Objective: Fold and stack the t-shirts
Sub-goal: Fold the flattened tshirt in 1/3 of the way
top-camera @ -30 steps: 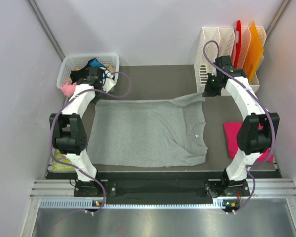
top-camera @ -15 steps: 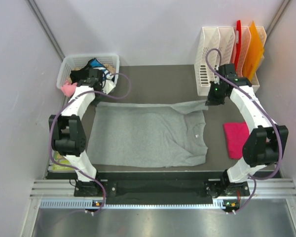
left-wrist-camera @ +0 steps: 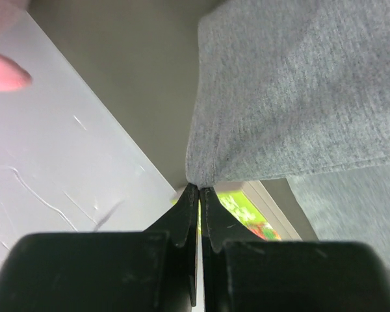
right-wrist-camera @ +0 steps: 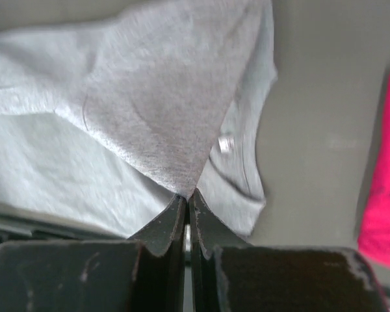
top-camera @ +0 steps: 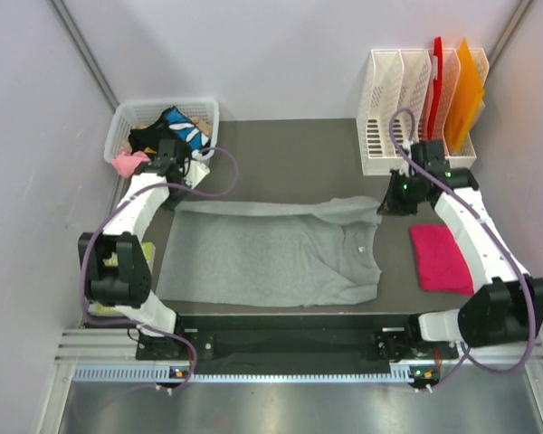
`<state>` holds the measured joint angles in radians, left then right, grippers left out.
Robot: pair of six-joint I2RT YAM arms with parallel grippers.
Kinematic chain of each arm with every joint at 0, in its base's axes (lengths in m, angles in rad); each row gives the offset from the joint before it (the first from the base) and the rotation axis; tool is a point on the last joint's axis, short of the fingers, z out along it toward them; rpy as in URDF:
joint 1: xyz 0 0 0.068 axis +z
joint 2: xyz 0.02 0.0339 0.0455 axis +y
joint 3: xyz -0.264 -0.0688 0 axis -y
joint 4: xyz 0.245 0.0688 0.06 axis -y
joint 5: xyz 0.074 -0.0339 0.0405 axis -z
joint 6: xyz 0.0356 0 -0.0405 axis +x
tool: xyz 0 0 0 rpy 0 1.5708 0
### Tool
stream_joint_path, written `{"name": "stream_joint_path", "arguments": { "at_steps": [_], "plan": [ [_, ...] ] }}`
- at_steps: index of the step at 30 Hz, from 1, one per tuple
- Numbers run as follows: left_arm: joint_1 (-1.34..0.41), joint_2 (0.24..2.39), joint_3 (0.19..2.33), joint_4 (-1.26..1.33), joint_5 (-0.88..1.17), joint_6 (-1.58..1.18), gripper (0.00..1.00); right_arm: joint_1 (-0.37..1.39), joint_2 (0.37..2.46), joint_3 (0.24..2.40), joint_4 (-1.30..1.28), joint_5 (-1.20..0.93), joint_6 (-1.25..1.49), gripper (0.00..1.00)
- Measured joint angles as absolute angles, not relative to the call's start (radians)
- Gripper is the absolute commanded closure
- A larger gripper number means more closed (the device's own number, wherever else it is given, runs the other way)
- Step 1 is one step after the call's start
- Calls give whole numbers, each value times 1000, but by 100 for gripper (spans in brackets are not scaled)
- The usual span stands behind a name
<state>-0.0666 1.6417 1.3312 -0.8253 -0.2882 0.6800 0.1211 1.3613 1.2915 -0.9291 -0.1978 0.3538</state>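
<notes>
A large heather-grey t-shirt [top-camera: 271,258] lies spread on the dark table, its far edge lifted and folded toward me. My left gripper [top-camera: 176,201] is shut on the shirt's far left corner [left-wrist-camera: 208,170], the cloth pinched at the fingertips [left-wrist-camera: 199,190]. My right gripper [top-camera: 385,206] is shut on the far right corner, a grey triangle of cloth [right-wrist-camera: 175,117] stretched up from the jaw tips [right-wrist-camera: 187,195]. A folded magenta-pink t-shirt [top-camera: 442,258] lies flat on the table at the right, also at the right edge of the right wrist view [right-wrist-camera: 383,188].
A white basket [top-camera: 131,116] holding mixed clothes stands at the back left. A white file rack [top-camera: 394,99] with red and orange folders [top-camera: 466,86] stands at the back right. A green printed sheet [left-wrist-camera: 247,211] lies by the table's left edge.
Both grippers have moved toward me, carrying the grey shirt's far edge with them. The far strip now folds over the shirt's body, and the right arm has swung outward.
</notes>
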Motion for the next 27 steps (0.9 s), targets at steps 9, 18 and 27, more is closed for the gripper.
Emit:
{"name": "stream_joint_path", "arguments": {
  "at_steps": [9,18,27],
  "plan": [
    [-67,1557,1224,-830,-282,680,100,124,1334,1117,-949,-206,367,100],
    [-67,1805,1334,-784,-304,654,100,117,1610,1354,-882,-181,361,100],
    [-67,1822,1364,-772,-303,624,100,116,1595,1230,-840,-193,358,100]
  ]
}}
